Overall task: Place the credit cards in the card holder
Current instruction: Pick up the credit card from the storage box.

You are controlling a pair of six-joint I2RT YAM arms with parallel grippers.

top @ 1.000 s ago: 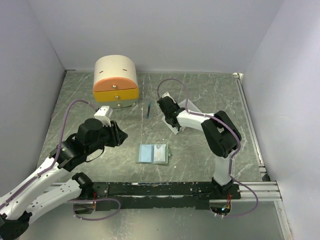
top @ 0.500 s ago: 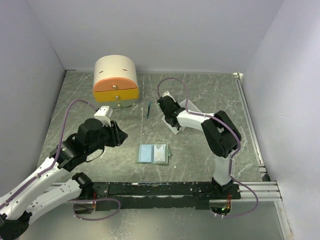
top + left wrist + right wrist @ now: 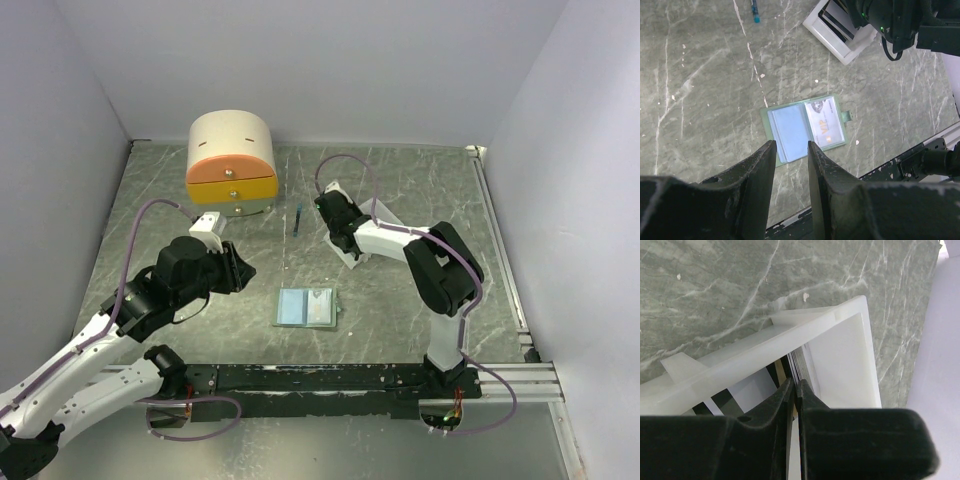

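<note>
Card holder point(image 3: 307, 307) lies open and flat on the tabletop point(image 3: 420, 200), near the front edge, between the two arms. Left claw point(image 3: 236, 268) hangs above the tabletop just left of it and apart from it. In the left wrist view the fingers point(image 3: 760, 170) are spread partway with nothing between them, and the holder shows past the tips (a pale card marked VIP is in its right pocket). Right claw point(image 3: 794, 390) is down inside the white tray point(image 3: 850, 355), well behind the holder. Its jaws are pressed nearly together with only a thin sliver in the gap. The credit cards point(image 3: 798, 365) stand on edge in the tray right at the tips. Can't tell whether one is actually pinched. Blue stick point(image 3: 298, 218) lies left of the tray, and the drawer box point(image 3: 231, 163) is at the far left.
</note>
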